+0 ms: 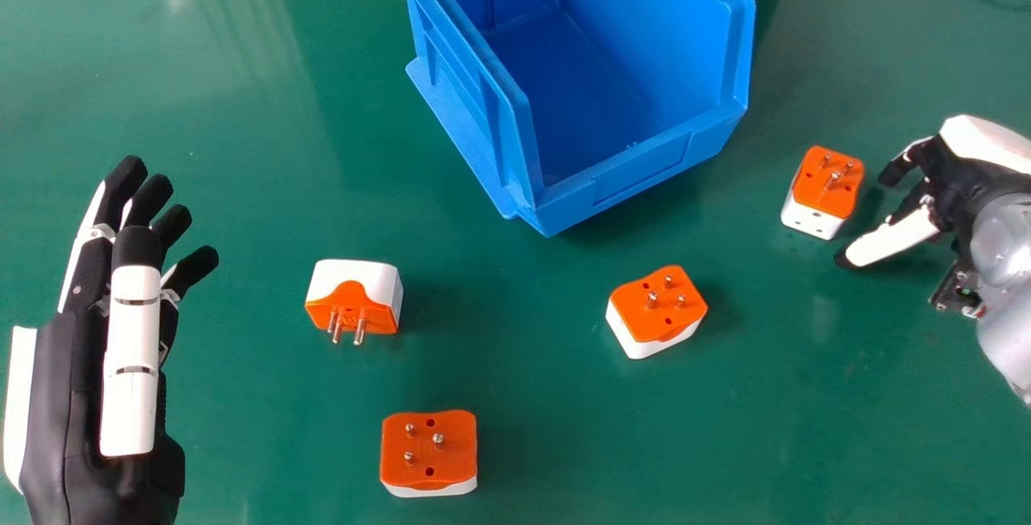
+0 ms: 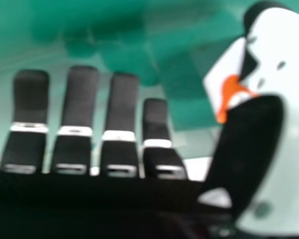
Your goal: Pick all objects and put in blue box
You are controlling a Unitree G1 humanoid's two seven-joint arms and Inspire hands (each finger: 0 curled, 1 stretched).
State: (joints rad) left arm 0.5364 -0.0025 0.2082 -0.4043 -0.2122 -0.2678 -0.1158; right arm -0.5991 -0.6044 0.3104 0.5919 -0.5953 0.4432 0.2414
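There are 4 orange-and-white plug adapters (image 1: 644,325), with 3 metal pins (image 1: 439,441) on each, 12 altogether; 1 blue box (image 1: 644,175); 1 green table (image 1: 258,428); and 2 robot hands, 1 left hand (image 1: 131,396) and 1 right hand (image 1: 902,237).

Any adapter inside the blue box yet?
No, the blue box holds none; all four orange-and-white adapters lie outside on the green table.

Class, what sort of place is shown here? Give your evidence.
Probably a robotics lab or test bench: a robot's left hand and right hand are over a plain green table, with matching plug adapters set out singly near a blue box.
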